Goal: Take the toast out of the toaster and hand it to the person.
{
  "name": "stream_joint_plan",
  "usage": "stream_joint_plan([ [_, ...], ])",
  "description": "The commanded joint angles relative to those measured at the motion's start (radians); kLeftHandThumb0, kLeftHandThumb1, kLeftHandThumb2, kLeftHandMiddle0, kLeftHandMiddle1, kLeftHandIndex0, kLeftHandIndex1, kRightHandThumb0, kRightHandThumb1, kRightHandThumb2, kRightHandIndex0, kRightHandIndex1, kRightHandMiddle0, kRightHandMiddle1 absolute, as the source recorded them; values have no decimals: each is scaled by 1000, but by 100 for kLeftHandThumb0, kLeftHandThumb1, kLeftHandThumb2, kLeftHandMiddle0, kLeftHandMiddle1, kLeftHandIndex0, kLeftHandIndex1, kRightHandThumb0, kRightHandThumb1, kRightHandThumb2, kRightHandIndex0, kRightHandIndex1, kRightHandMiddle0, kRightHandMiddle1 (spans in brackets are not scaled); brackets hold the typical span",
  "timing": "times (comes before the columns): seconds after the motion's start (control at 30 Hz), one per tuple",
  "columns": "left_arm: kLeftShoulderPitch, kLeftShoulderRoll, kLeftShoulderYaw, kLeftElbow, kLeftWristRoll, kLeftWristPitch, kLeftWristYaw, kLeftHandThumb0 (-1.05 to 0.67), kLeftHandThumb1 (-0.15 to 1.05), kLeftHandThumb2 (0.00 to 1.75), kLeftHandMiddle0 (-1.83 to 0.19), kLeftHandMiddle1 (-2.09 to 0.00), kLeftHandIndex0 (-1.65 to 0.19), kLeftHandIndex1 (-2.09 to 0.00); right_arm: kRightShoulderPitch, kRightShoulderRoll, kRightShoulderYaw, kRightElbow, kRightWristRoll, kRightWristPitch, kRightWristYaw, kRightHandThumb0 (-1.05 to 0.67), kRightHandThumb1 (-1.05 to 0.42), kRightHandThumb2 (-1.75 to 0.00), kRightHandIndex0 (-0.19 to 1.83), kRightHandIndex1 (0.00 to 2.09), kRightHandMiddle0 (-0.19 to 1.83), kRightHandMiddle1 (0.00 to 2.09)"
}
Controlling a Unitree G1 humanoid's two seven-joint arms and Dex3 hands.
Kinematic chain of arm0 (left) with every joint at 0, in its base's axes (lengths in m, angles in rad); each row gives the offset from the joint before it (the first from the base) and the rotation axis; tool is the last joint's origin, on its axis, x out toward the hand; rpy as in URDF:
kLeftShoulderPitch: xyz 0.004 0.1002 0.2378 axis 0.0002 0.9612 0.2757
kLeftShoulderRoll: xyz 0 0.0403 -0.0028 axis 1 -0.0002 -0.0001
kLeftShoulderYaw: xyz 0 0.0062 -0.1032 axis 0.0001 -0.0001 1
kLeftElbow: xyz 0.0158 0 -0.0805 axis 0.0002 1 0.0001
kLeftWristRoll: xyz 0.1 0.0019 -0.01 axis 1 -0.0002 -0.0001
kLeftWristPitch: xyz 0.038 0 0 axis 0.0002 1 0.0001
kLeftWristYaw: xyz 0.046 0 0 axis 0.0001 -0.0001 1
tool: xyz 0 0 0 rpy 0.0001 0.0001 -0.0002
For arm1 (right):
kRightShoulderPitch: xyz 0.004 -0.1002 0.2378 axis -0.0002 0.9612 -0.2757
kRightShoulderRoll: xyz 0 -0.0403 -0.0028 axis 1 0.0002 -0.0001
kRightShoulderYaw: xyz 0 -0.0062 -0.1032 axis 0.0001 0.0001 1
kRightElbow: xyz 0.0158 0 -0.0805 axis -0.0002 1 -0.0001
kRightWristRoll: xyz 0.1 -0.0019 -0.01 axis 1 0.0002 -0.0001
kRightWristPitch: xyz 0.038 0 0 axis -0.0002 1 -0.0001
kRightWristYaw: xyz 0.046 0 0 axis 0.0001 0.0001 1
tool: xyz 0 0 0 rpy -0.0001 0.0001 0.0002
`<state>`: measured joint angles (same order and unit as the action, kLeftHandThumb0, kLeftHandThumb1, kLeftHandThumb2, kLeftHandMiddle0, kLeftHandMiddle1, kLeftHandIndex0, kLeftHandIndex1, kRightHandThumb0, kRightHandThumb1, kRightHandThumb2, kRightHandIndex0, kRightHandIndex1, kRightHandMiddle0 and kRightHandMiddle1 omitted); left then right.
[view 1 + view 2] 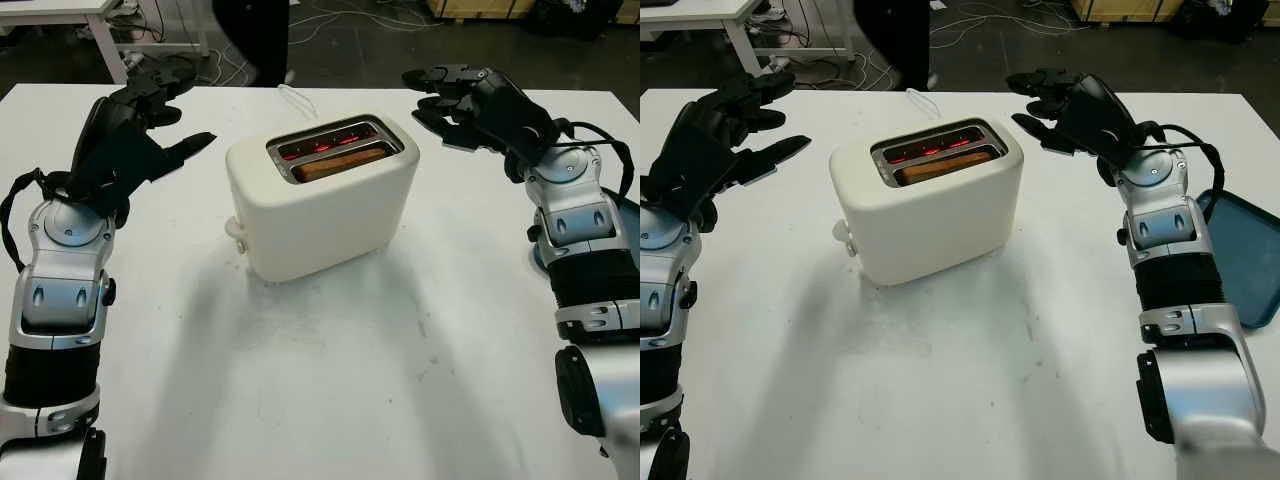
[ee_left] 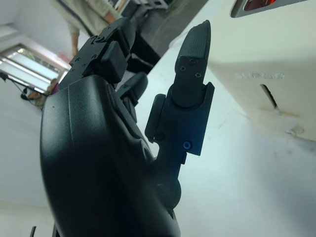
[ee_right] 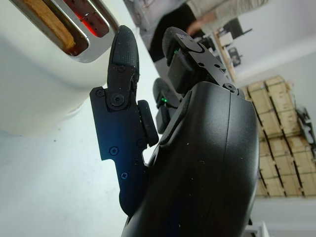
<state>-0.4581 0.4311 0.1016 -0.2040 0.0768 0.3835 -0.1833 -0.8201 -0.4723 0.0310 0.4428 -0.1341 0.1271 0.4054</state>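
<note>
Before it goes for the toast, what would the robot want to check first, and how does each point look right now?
1. Toast in reach from above: ok, it sits in the front slot of the toaster, its top edge just showing.
2. Heat: not ok, the rear slot glows red, so the toaster seems to be on.
3. Left hand free: ok, open, beside the toaster without touching it.
4. Right hand free: ok, open, on the toaster's other side.
5. Someone to receive it: cannot tell; a person stands beyond the table's far edge, no outstretched hand seen.
6. Blue tray clear of the way: ok, off beside the right arm.
</note>
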Motion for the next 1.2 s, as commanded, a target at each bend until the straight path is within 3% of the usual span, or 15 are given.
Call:
stream_joint_plan([
  [0.0, -11, 0, 0, 5, 7, -24, 6, -51, 92, 14, -2, -92, -36, -20, 10, 2, 3, -23, 2, 19, 0, -51, -92, -41, 33, 22, 46, 0],
  [0.2, -13, -2, -2, -2, 5, -10, 2, -53, 92, 14, -2, -93, -36, -21, 9, -1, 3, -3, 6, -23, 6, -48, -92, -43, 33, 18, 46, 1],
  [0.37, -14, -3, -6, -15, 3, 9, -2, -52, 92, 14, 0, -92, -35, -20, 3, 6, 2, -18, 7, 16, 2, -46, -92, -42, 37, 19, 46, 1],
  [0.83, -12, -5, -5, -12, 7, -7, 5, -53, 92, 14, -2, -93, -36, -22, -16, -1, -15, 64, 12, -119, -20, -41, -92, -40, 43, 18, 48, 1],
  [0.87, -13, -5, -4, -11, 7, -9, 5, -53, 92, 14, -2, -94, -36, -22, -19, 4, -24, 69, 24, -119, -18, -39, -92, -40, 51, 22, 47, 0],
  [0.9, -14, -4, -4, -11, 8, -9, 6, -53, 92, 14, -2, -94, -36, -22, -21, 6, -27, 73, 27, -123, -20, -38, -92, -39, 55, 47, 46, 0],
  [0.97, -15, -2, -5, -9, 11, -15, 6, -53, 92, 13, -2, -94, -36, -22, -26, 5, -27, 87, 21, -147, -26, -39, -92, -39, 29, 76, 47, 1],
  [1.03, -16, 0, -8, -8, 14, -16, 6, -54, 92, 13, -2, -94, -36, -23, -31, 5, -27, 98, 19, -154, -29, -40, -92, -39, 20, 61, 47, 0],
  [1.17, -19, 3, -11, -8, 19, -17, 5, -55, 92, 13, -3, -94, -37, -23, -40, 4, -29, 118, 20, -168, -29, -44, -92, -39, 26, 37, 47, 0],
])
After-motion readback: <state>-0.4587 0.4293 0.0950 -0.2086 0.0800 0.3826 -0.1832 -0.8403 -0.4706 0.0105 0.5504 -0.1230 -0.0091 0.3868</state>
